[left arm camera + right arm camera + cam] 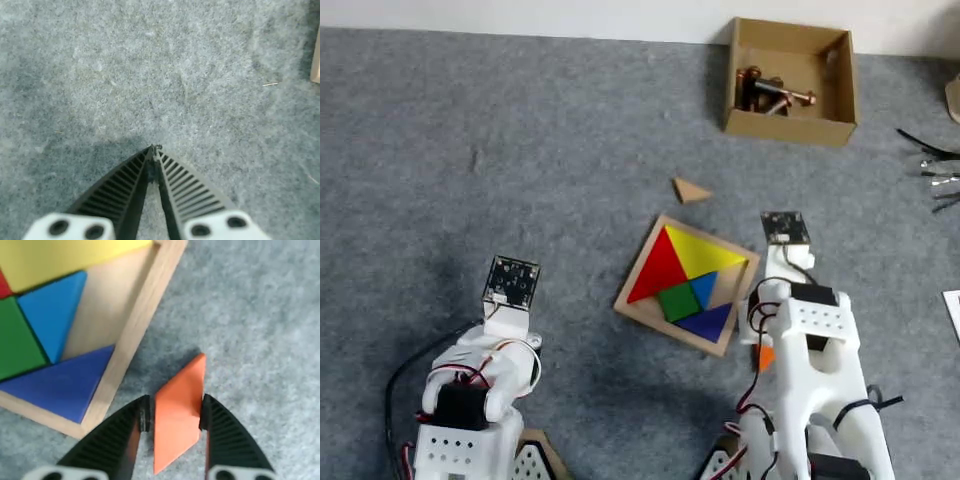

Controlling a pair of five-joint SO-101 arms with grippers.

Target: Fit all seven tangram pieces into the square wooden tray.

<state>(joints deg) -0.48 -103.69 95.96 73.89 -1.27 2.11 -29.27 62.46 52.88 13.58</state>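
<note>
Nearest me, at about 9 o'clock from the tray (pixel 137 335) and well apart from it, the left hand (pixel 154 150) sits over the bare grey table (pixel 150 60) with its two fingers pressed together and nothing between them. At 4 o'clock, just beside the tray's corner, the right hand (pixel 175 412) is pinched onto the orange piece (pixel 180 390), a slanted four-sided block, with one finger against each long side. Whether the block rests on the felt or sits a touch above it I cannot tell. It looks like painted wood: light, stiff and with nothing to break. It is thin and smooth-sided, though, so I would guess it could swivel in a loose pinch. Holding it across the narrow width near the middle, as now, seems the sensible place. The tray holds a red triangle (pixel 655 270), a yellow triangle (pixel 65 255), a green square (pixel 17 335), a light blue triangle (pixel 52 310) and a dark blue triangle (pixel 60 385). A bare gap (pixel 107 315) is left along its 3 o'clock side. Farther off, at 12 o'clock and a little clear of the tray's top corner, a small wooden triangle (pixel 692 191) lies loose on the table. It is flat and low, so it will probably want gripping by its edges. Beyond, at 1 o'clock, stands a cardboard box (pixel 790 125) with metal bits inside.
</note>
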